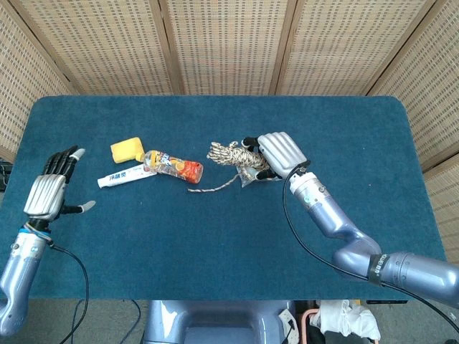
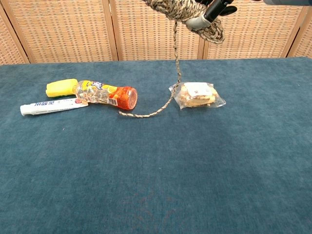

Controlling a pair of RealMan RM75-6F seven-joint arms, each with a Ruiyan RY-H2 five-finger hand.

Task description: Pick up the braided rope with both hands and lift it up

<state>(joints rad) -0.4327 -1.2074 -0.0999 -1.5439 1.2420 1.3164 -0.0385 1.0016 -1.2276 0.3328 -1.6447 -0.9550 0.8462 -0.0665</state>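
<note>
My right hand [image 1: 278, 153] grips the coiled bundle of the braided rope [image 1: 231, 155] above the blue table [image 1: 237, 236], fingers wrapped around it; in the chest view the bundle sits at the top edge of frame. 1 loose strand hangs straight down from it, brushes the left edge of the clear snack packet [image 2: 197, 95], then curls across the cloth to end just beside the orange base of the plastic bottle [image 2: 104, 94]. My left hand [image 1: 51, 192] is out near the table's left edge, fingers spread and holding nothing, well apart from the rope. The yellow sponge [image 1: 125, 149] and white toothpaste tube [image 1: 125, 175] lie touching the bottle. I see bare cloth across the whole near half and the right side. Woven screens [image 1: 229, 43] close off the far edge.
</note>
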